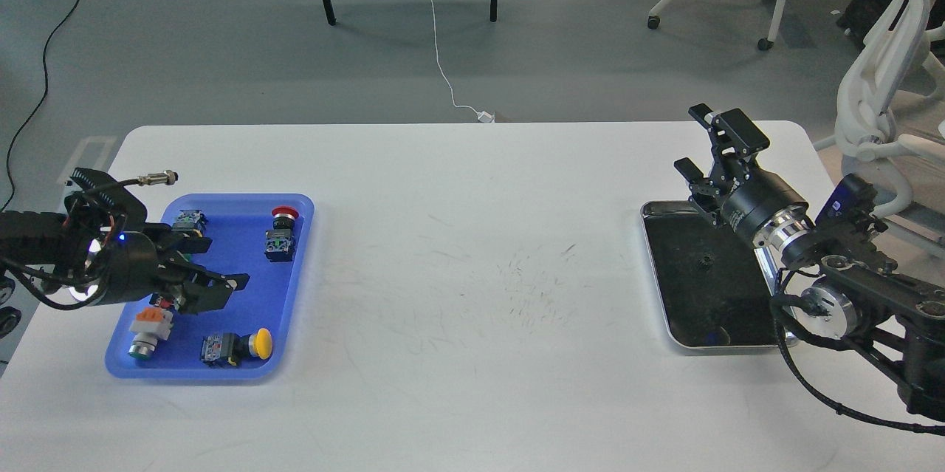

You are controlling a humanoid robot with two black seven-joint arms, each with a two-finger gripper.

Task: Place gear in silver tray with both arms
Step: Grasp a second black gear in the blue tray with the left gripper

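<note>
the right gripper (701,151) is held with jaws parted and empty, just above the silver tray's (668,324) far edge. the left gripper (210,265), also spread, is poised over the blue tray (295,272) of push-button switches.

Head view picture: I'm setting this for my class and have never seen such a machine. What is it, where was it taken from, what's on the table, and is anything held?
The camera sits in a robot's head, looking down at a white table. Two black arms reach in. The left claw is open over a blue tray of push-button switches, one yellow-capped. The right claw is open above a silver tray. Neither visibly holds anything.
</note>
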